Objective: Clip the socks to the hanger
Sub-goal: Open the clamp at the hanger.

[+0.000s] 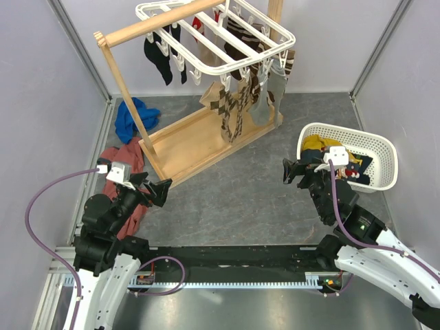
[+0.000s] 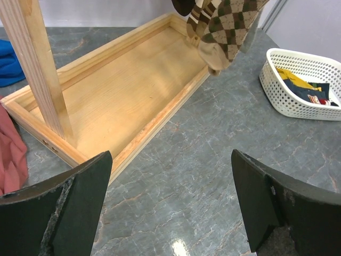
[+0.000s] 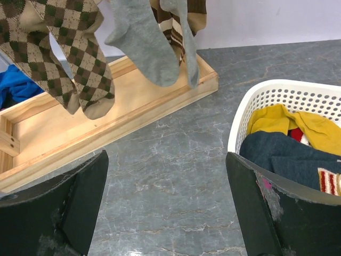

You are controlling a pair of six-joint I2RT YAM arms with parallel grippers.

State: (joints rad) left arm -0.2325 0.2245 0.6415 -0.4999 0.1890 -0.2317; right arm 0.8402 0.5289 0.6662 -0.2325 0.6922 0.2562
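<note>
The socks are down in the white mesh basket (image 1: 387, 146), heaped together. The navy socks (image 3: 279, 157) lie on top at the near side, and the mustard-yellow socks (image 3: 279, 120) are bunched behind and partly under them. From the right end effector (image 1: 289, 172) the pile sits just off to its right and a touch ahead, over the basket rim. From the left end effector (image 1: 162, 191) it's well away across the table (image 1: 247, 199).

These will handle as soft, light, limp knit, I'd say: nothing to break, but they'll sag and fold the moment they're lifted. Cloth shouldn't slip in the pads. The bigger worry is the tangle, since a deep pinch could bring up two at once. I'd take the raised fold of the navy one nearest the rim, shallow and from above. Which end is the cuff is hidden in the heap.

Both end effectors have their jaws spread wide with nothing between them, poised over bare table.

The hanger (image 1: 230, 42) is up ahead of both and high above them, on the pole of the wooden stand (image 1: 199, 137). Brown argyle socks (image 1: 232, 113) and grey socks (image 3: 146, 42) dangle from it. Which pegs are free is too small to tell.
</note>
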